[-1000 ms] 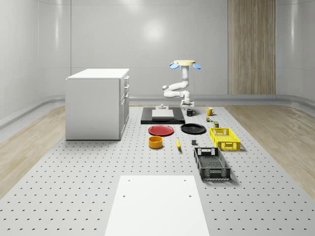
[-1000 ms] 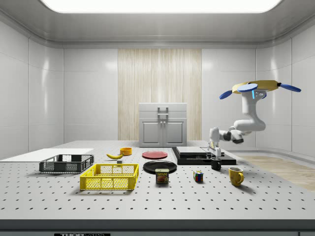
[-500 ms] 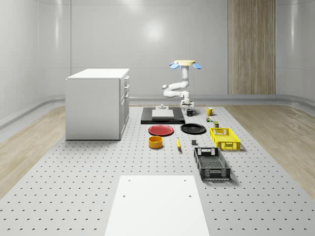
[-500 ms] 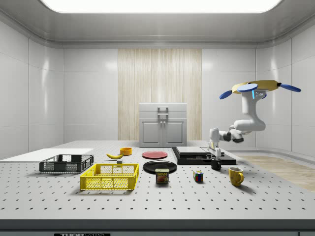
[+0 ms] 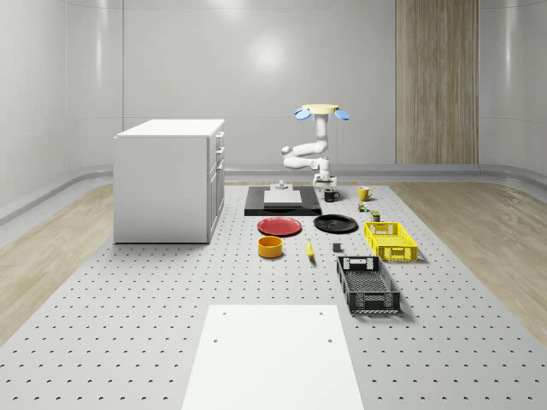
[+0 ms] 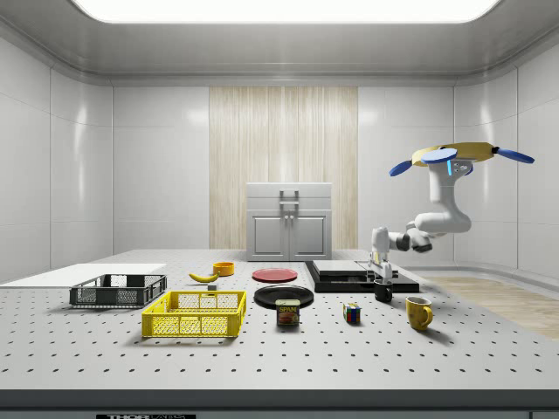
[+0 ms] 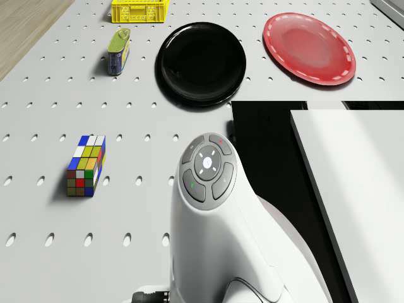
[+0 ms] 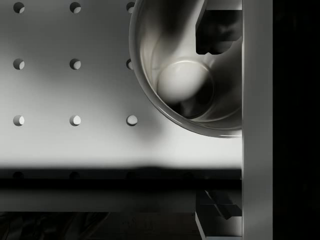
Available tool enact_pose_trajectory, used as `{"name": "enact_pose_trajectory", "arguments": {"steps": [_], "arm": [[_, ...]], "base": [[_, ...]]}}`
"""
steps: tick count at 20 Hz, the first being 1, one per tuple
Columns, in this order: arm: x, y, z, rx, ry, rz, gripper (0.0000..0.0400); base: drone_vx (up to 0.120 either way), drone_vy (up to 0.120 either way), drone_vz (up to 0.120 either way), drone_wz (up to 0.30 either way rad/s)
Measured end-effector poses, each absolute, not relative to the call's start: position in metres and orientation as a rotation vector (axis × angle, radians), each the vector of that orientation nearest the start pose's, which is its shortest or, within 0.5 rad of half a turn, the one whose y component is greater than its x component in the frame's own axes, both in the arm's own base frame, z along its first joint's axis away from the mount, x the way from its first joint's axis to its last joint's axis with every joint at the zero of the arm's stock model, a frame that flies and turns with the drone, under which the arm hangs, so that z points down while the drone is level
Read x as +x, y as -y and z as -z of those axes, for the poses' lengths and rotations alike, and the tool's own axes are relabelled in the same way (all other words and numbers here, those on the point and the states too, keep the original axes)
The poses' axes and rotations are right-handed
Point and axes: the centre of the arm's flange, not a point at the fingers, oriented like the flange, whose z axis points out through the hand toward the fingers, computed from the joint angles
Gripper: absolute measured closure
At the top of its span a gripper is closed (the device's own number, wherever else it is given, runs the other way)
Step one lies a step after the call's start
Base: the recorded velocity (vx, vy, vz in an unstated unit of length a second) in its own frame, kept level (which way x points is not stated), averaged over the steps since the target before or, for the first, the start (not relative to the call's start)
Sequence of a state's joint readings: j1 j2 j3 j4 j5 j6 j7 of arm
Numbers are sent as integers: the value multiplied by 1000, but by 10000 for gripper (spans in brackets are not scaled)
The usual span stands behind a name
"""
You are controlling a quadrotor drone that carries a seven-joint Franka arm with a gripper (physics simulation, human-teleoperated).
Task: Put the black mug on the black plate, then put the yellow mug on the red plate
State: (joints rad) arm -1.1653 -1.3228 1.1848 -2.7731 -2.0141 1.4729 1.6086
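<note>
Drone (image 6: pixel 461 156) hovers beside the table's (image 5: pixel 128 325) far end; fingers (image 8: pixel 215 32) spread astride black mug (image 6: pixel 383 292) rim. Prob. rigid, glossy, slippery; pinch the wall, firm.

On the desk (image 5: pixel 128 325) we see a white cabinet (image 5: pixel 169 179), an orange bowl (image 5: pixel 270 247), a banana (image 5: pixel 309 249), yellow crate (image 5: pixel 390 240), black crate (image 5: pixel 367 284), a tin (image 7: pixel 118 50) and a puzzle cube (image 7: pixel 86 165).
</note>
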Motion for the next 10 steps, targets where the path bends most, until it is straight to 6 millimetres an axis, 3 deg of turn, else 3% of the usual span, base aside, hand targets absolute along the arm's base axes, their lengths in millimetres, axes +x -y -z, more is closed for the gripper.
{"name": "enact_pose_trajectory", "arguments": {"steps": [2,3,5,7,10], "arm": [[329,-8,-547,1,2,-785,0],[329,-8,-547,1,2,-785,64],[329,-8,-548,1,2,-785,153],[329,-8,-548,1,2,-785,207],[329,-8,-548,1,2,-785,251]], "base": [[0,0,0,0],[0,0,0,0],[0,0,0,0],[0,0,0,0],[0,0,0,0]]}}
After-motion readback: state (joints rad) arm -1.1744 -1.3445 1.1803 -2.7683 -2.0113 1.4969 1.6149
